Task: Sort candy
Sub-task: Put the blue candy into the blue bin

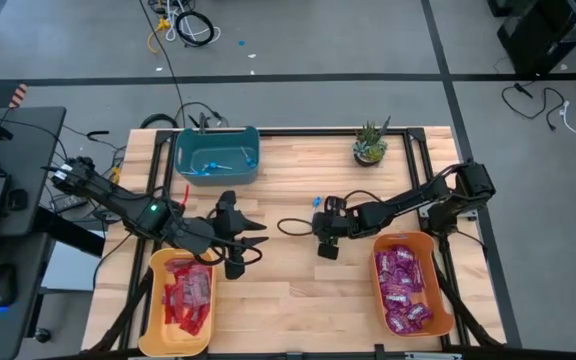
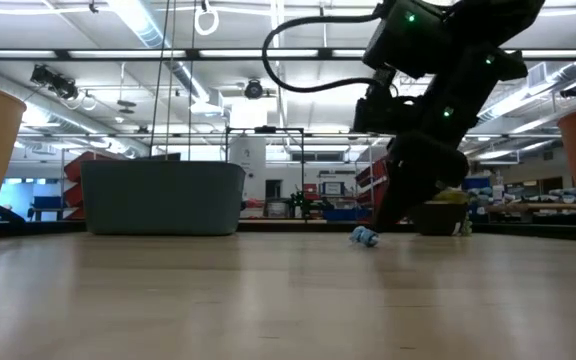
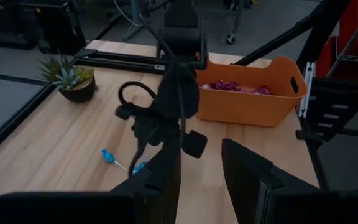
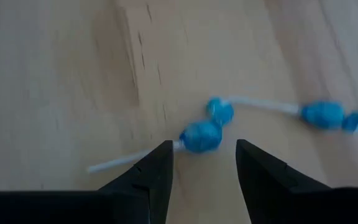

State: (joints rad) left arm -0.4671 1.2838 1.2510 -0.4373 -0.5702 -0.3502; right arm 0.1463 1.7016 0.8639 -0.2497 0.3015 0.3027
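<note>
Two tiny blue lollipops (image 4: 201, 137) (image 4: 324, 115) on thin white sticks lie on the bare wood at mid-table, also seen in the high view (image 1: 317, 202) and the low view (image 2: 365, 237). My right gripper (image 4: 204, 163) (image 1: 322, 222) is open and tilted down over them. Its fingertips stand just short of the nearer lollipop's head, one on either side, not touching it. My left gripper (image 3: 201, 180) (image 1: 256, 235) hangs open and empty above the table's left half, beside the yellow bin (image 1: 154, 300) that holds red packets.
A teal bin (image 1: 216, 155) with blue lollipops stands at the far left. An orange bin (image 1: 438, 290) with purple packets stands at the near right. A small potted plant (image 1: 370, 143) sits at the far edge. Bare wood lies between the two near bins.
</note>
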